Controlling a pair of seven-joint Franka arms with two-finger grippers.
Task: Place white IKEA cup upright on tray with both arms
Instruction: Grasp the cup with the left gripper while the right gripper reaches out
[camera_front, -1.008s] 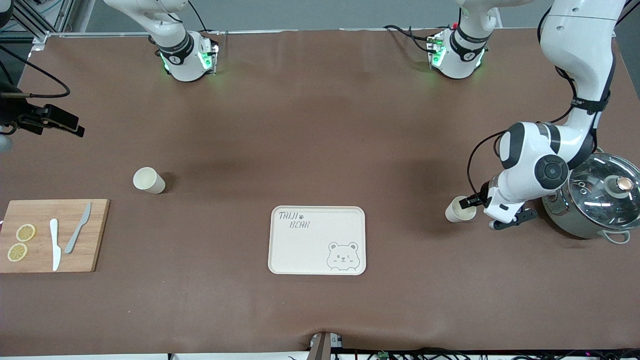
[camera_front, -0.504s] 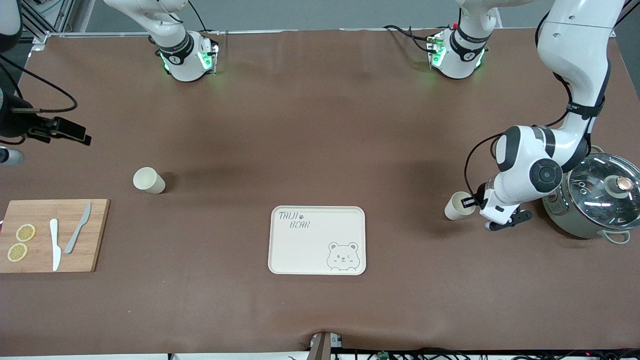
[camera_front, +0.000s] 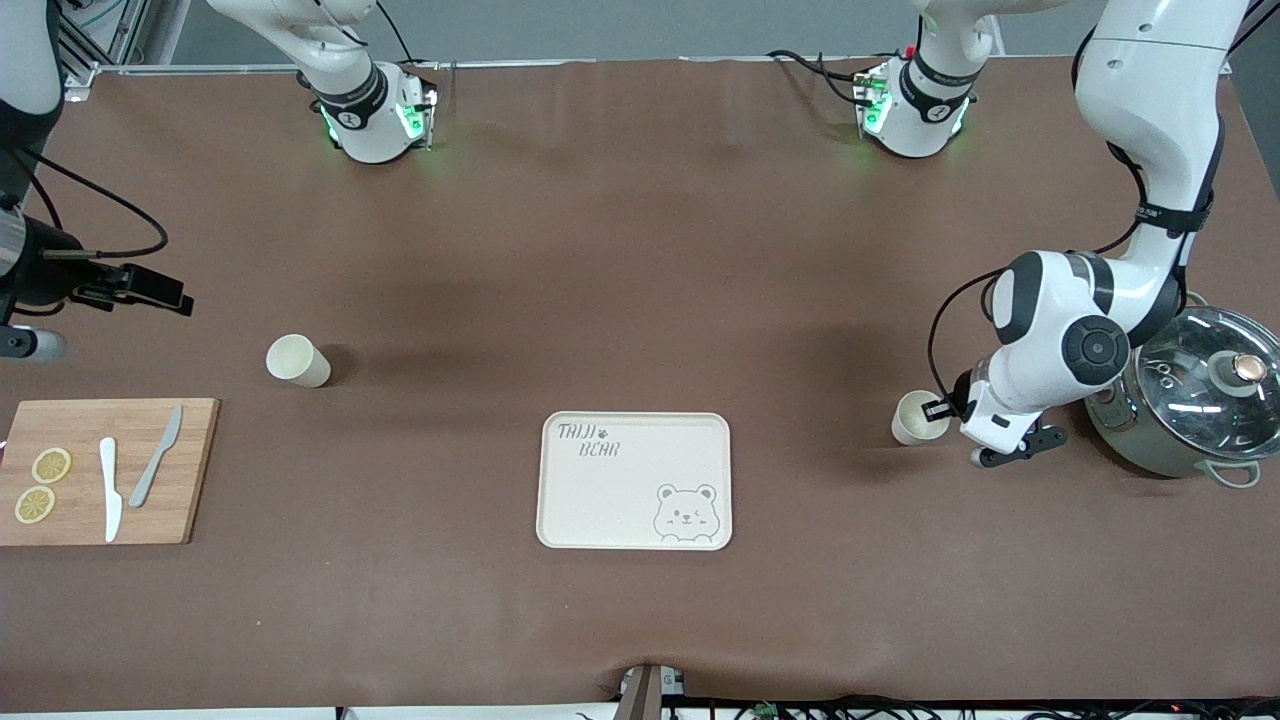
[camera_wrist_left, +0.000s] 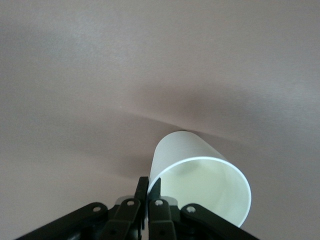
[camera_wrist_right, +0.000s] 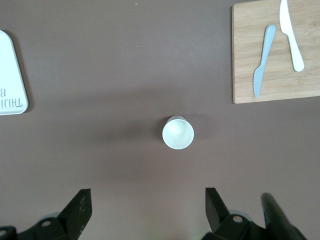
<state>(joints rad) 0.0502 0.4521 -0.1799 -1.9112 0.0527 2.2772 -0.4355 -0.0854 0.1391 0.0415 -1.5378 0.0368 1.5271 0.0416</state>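
Left gripper (camera_front: 938, 408): fingers newly pinched shut on rim of cup (camera_front: 915, 420), on counter between tray (camera_front: 600, 500) and pot (camera_front: 1190, 400); grasp made, lift pending. Right gripper (camera_wrist_right: 146, 202): fingers wide, shifted over second cup (camera_wrist_right: 178, 132).

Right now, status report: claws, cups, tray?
Left claw shut on white cup's rim, beside the pot. Right claw open over second cup. Cream bear tray bare.

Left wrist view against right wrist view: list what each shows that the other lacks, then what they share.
Only the left wrist view: the left tool shut on the rim of a white cup.

Only the right wrist view: the open right tool over a second cup, a tray corner, a cutting board with two knives.

Both: the brown table.
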